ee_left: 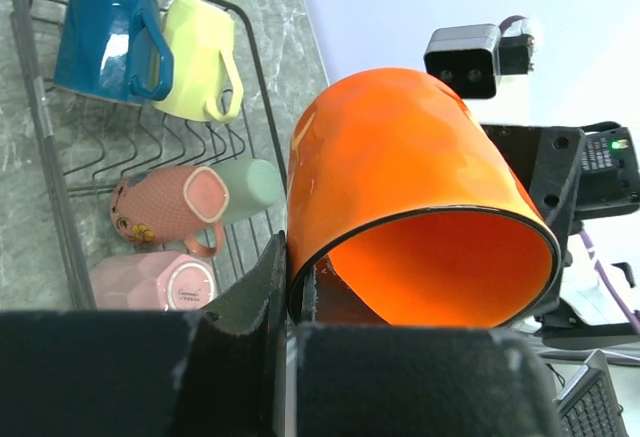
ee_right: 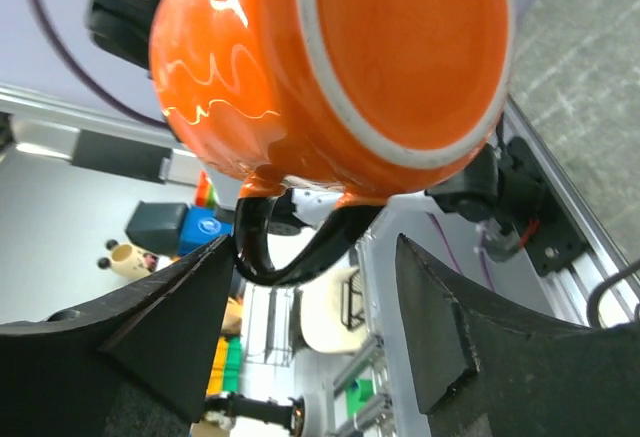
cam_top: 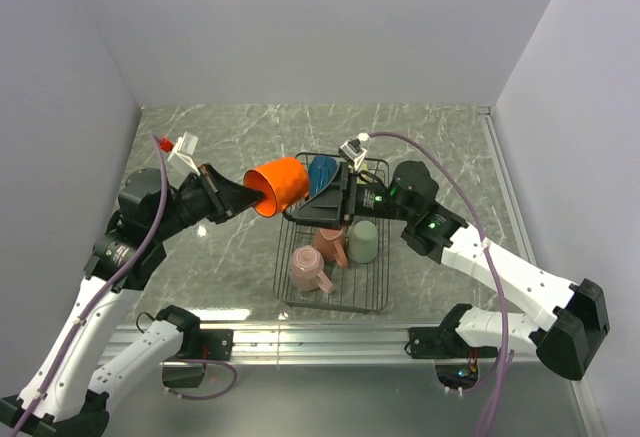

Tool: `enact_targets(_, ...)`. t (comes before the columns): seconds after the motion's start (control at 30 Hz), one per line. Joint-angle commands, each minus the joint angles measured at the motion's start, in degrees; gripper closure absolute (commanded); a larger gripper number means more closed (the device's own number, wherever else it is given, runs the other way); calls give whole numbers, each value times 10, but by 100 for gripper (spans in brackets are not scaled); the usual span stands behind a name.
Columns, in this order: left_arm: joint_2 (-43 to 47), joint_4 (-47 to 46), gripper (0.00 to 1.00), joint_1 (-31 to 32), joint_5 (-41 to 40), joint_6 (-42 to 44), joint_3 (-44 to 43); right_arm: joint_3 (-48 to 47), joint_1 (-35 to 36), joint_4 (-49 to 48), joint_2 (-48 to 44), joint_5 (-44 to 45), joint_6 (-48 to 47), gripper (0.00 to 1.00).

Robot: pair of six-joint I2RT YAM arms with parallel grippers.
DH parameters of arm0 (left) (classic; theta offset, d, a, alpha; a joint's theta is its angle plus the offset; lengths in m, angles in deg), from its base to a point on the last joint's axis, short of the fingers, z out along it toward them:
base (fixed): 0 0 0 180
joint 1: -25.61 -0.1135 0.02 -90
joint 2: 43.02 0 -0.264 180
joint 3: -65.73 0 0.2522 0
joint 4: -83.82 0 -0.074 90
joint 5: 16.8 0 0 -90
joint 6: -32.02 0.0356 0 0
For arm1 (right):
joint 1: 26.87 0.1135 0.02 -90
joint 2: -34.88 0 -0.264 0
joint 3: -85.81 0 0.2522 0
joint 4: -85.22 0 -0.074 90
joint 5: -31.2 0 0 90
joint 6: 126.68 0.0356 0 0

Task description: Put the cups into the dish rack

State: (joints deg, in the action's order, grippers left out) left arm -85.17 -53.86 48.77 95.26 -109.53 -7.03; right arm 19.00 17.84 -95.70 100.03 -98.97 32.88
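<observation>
The left claw holds the orange mug sideways by its rim beside the rack's far left corner, the right claw at its base; a blue mug, a green mug and two pink mugs sit inside.

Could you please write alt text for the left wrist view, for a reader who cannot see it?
The left gripper pinches the rim of an orange mug held on its side, mouth toward the camera. Upper left, a black wire rack holds a blue mug, a yellow mug, a green mug and two pink mugs.
</observation>
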Motion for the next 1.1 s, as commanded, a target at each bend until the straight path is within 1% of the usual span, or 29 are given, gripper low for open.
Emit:
enact_targets(0.0,20,-99,100,0,58,-22,-16,25,-24,-82,-25,17,41,30)
enact_targets(0.1,21,-102,100,0,61,-24,-15,46,-34,-111,-27,16,68,31)
enact_targets(0.27,23,-121,100,0,75,-32,-2,42,-33,-107,-17,12,66,32)
enact_targets(0.37,24,-118,100,0,85,-29,4,31,-33,-106,-8,7,65,33)
enact_targets(0.57,27,-140,100,1,105,-37,20,5,-33,-109,10,-4,68,38)
enact_targets(0.77,22,-164,100,3,133,-46,48,-8,-32,-137,26,-21,88,47)
enact_targets(0.8,20,-166,100,5,135,-45,54,-11,-32,-134,31,-24,88,51)
enact_targets(0.87,17,-167,100,8,135,-42,59,-15,-30,-136,35,-33,87,55)
enact_targets(0.9,16,-167,100,11,137,-40,64,-16,-30,-138,38,-35,88,61)
enact_targets(0.93,15,-169,100,11,139,-40,66,-17,-30,-140,38,-39,90,66)
enact_targets(0.97,12,-167,100,13,143,-36,67,-18,-30,-145,39,-41,91,79)
enact_targets(1.03,8,-156,100,15,144,-30,71,-20,-30,-142,43,-43,89,98)
enact_targets(1.07,5,-150,100,17,139,-20,71,-22,-31,-127,44,-42,87,100)
